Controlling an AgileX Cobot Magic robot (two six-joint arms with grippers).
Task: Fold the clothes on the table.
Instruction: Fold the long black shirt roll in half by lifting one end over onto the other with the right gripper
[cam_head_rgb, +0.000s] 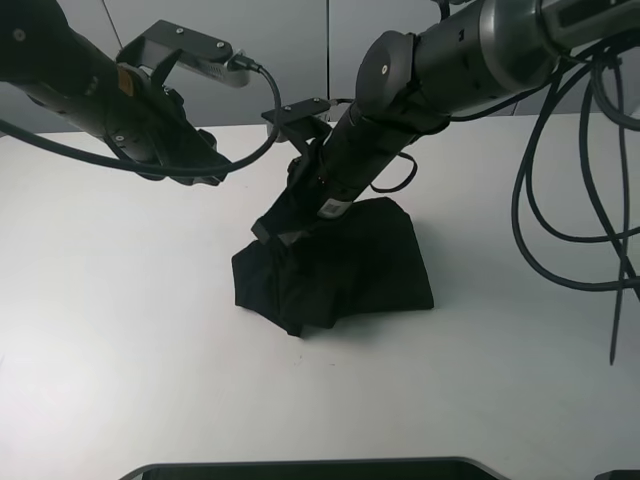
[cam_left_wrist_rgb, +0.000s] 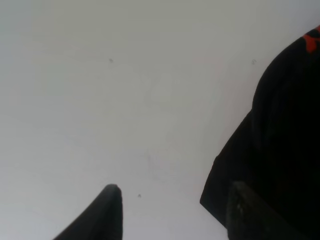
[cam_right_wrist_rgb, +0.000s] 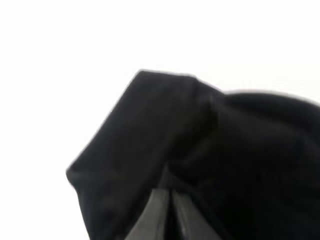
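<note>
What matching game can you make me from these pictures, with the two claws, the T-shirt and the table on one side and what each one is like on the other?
Things:
1. left claw
2. right claw
3. T-shirt
4. table

What it is like:
A. white and flat
B. shut, pinching black cloth
C. black, bunched in a heap
D. open, holding nothing

Pairs: 1-D, 2-B, 3-C, 4-A

clothes (cam_head_rgb: 380, 270): soft matt black cloth | table (cam_head_rgb: 120, 330): smooth plain white surface
</note>
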